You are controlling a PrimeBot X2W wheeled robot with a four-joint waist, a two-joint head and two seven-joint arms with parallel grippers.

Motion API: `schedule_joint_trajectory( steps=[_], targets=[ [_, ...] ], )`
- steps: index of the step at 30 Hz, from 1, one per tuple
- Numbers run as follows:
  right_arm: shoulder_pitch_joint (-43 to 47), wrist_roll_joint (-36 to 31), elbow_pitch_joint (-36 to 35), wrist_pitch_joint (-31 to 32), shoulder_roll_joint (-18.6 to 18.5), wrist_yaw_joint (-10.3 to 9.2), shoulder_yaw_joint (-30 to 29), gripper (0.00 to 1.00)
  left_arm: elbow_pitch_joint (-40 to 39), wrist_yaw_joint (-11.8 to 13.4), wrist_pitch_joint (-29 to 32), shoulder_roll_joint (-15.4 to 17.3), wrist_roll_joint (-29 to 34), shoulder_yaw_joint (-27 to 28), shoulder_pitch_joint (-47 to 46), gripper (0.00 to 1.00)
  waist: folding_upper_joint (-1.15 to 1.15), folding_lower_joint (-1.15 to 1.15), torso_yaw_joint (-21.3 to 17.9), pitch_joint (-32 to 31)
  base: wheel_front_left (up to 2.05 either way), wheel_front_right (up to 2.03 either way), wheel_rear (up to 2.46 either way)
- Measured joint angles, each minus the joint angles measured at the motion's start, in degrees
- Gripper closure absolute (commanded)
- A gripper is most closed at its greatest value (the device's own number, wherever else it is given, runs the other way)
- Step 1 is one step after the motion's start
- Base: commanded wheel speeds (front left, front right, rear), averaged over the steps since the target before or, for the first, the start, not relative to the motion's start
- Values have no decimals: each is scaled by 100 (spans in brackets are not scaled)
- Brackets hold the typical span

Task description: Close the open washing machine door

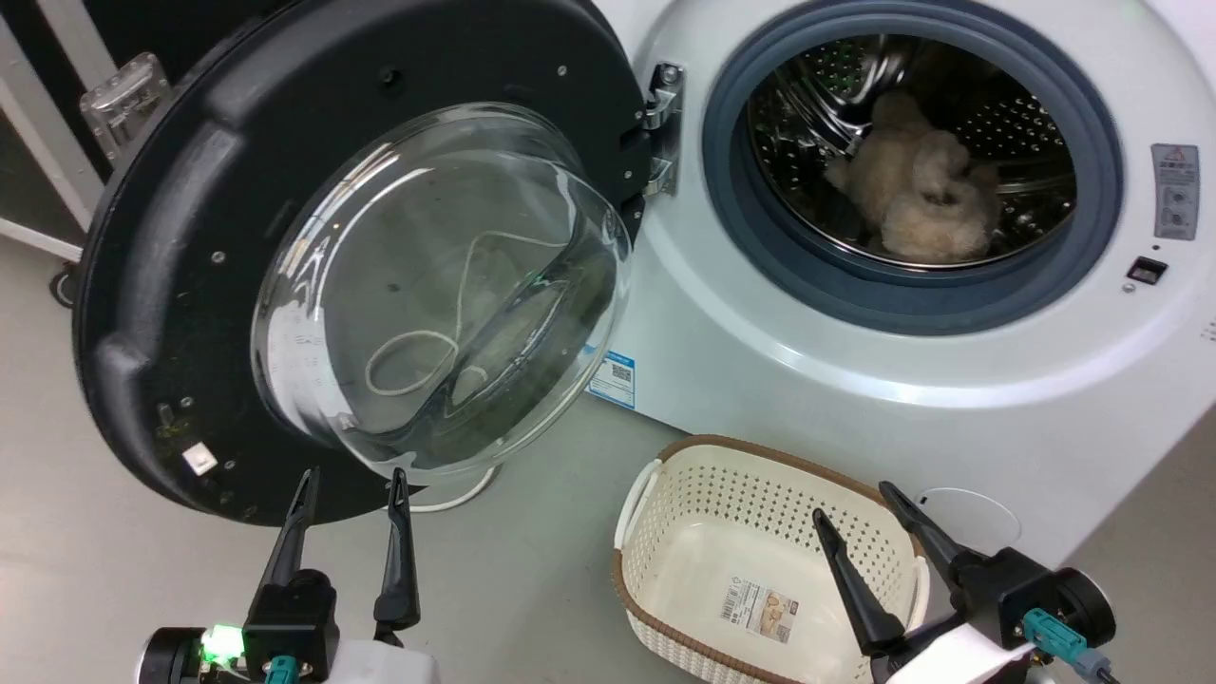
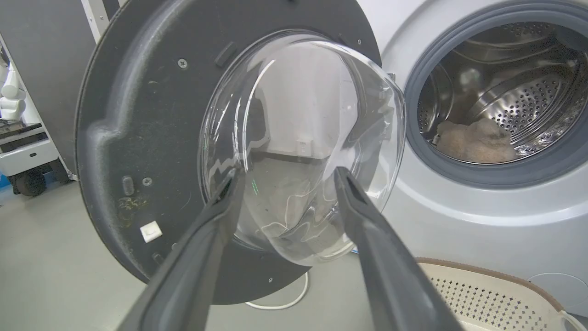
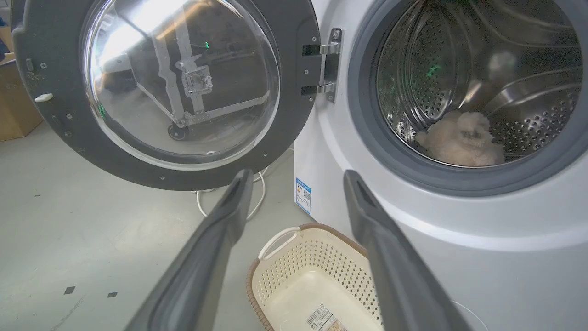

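Door [image 1: 180, 237] first: it stands swung wide at ten o'clock in the head view. A hinge [image 1: 665, 123] on its three o'clock edge joins it to the washer [image 1: 807, 399], and the inner face and glass bowl [image 1: 446, 285] bulge toward me. I judge it stiff and fairly heavy, turning only about that hinge. The bowl looks smooth, rounded and slippery, poor for pinching and not something to knock. The black frame is the better hold. The rim at nine o'clock, farthest from the hinge, should give the most leverage if a finger hooks behind it. The latch will likely want a firm last push.

My left gripper [image 1: 353, 473] is spread and empty at the door's six o'clock, just below the rim. Whether its tips touch the glass I cannot tell. My right gripper [image 1: 852, 500] is also spread and empty, over the basket [image 1: 731, 503] at five o'clock.

At two o'clock the drum [image 1: 1007, 123] holds a fluffy lump [image 1: 926, 195]. A cable [image 1: 465, 494] lies on the floor under the door.

The outer face and any handle are turned away, the door's top is cut off, and reflections muddle the bowl. A white tab [image 1: 199, 459] at the frame's seven o'clock may be part of the catch; I cannot be sure.
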Motion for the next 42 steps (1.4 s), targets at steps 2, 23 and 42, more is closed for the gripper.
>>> schedule_joint_trajectory(
  steps=[2, 23, 42],
  targets=[
    [0, 1, 23, -5, -10, 0, 23, 0, -22, 23, -20, 1, 0, -15, 14, 0, 0, 0, 48, -1, 0, 0, 0],
    [65, 101, 70, -265, -115, 0, -21, 0, -856, -44, -271, 132, -461, 519, -126, 100, 0, 1, 573, 201, 0, 0, 0],
    [131, 300, -79, -499, -431, 1, 47, 0, 2596, 201, 3098, 1574, -5895, 3430, -3879, 100, 0, 0, 159, 889, 0, 0, 0]
  ],
)
